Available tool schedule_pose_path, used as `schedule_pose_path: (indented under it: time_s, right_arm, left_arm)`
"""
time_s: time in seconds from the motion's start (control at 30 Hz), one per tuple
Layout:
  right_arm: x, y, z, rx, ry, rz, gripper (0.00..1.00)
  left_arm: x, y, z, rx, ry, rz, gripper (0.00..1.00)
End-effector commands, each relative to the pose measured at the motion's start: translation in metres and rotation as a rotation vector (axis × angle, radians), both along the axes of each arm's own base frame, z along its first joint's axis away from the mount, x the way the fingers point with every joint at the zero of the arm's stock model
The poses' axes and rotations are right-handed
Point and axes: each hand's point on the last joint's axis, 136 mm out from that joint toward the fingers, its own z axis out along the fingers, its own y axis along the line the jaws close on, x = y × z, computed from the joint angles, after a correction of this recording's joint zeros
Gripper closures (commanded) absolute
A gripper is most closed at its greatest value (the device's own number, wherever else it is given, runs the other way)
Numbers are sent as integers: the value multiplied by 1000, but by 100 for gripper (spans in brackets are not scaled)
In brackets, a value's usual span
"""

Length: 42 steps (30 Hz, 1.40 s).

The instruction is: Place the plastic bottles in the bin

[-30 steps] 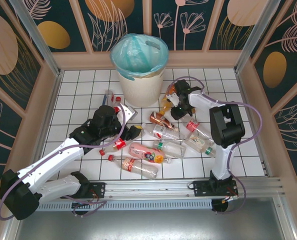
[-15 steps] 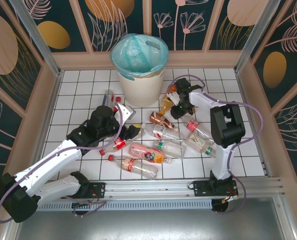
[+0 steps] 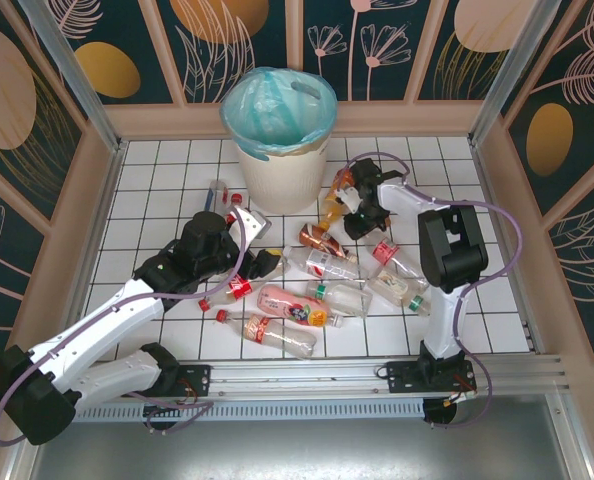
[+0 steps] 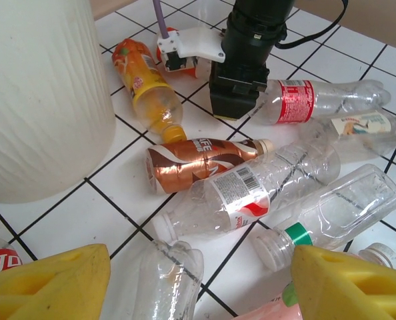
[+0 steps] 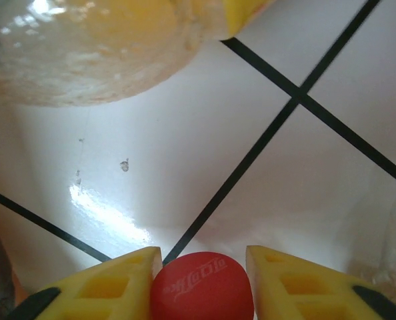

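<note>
**Bin** (image 3: 277,175): I see it upright at the far side of the tiles (image 3: 157,190), with a teal liner folded over its rim.

**Bottles** (image 3: 322,268): These lie loose on their sides on the tiles in front of the bin, between the two arms. All the ones I can see are outside the bin.

**Orange bottle** (image 4: 148,87), **brown bottle** (image 4: 198,163): Both lie flat near the bin wall, the brown one nearer my left wrist camera.

**Right gripper** (image 5: 203,263): It is clenched on a red cap (image 5: 201,290), with a yellow finger (image 5: 111,280) pressed to each side, low over the tiles and right of the bin. The cap appears to belong to a red-labelled bottle (image 4: 305,100) lying flat.

**Left gripper** (image 4: 198,287): It is released, with its fingers wide apart. A clear bottle (image 4: 168,277) lies below the gap, not clamped.
</note>
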Motion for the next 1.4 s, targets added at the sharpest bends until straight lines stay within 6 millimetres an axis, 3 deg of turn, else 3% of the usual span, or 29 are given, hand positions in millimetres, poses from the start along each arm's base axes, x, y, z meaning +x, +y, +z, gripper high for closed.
schedule_pose_path:
  time_s: [0.0,0.2,0.4,0.5,0.63,0.7,0.83,1.0,1.1,1.2,1.3,1.37]
  right_arm:
    - [9,-2,28,9,-60,-19,71]
    - [15,-9,76,22,-201,-58,76]
    - [25,-34,141,-33,-427,-150,83]
    - [25,-44,186,-39,-534,-202,86]
    - [23,-47,275,19,-735,-268,88]
    - [20,-38,329,114,-850,-277,89]
    - [6,0,437,424,-1051,-203,89]
    - [-9,57,532,728,-1221,-37,90]
    - [-4,86,566,863,-1292,51,90]
    - [10,113,583,977,-1339,123,91]
    - [33,140,588,1060,-1359,183,90]
    - [55,159,576,1091,-1340,221,89]
  left_arm:
    - [-1,-1,10,-13,-39,-10,28]
    - [1,-3,39,-68,-99,-13,28]
    - [4,-4,85,-158,-194,1,28]
    - [6,-2,109,-208,-232,24,28]
    - [11,4,151,-294,-281,83,29]
    - [17,10,173,-336,-305,137,30]
    - [44,27,211,-417,-310,334,30]
    - [72,33,247,-464,-307,485,33]
    - [86,30,260,-469,-313,523,33]
    - [98,26,262,-462,-313,548,33]
    - [104,24,258,-453,-307,565,34]
    - [106,25,255,-445,-306,579,33]
